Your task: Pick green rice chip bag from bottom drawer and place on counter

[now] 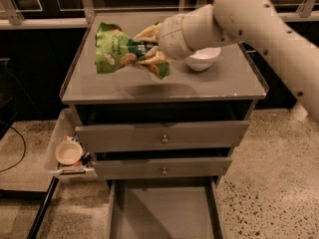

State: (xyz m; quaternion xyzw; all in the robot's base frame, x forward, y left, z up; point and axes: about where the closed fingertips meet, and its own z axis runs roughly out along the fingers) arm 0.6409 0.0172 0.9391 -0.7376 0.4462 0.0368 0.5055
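The green rice chip bag (117,49) is held in the air above the left part of the counter (199,86). My gripper (147,51) is shut on the bag's right end, its yellowish fingers (149,34) clamped above and below it. The white arm reaches in from the upper right. The bag's shadow falls on the counter below it. The bottom drawer (162,210) is pulled out at the bottom of the view, its grey floor bare.
A white bowl (203,59) sits on the counter behind the arm. Two upper drawers with round knobs (164,139) are slightly open. A clear bin (60,148) with a small white bowl hangs at the cabinet's left side. Speckled floor lies around.
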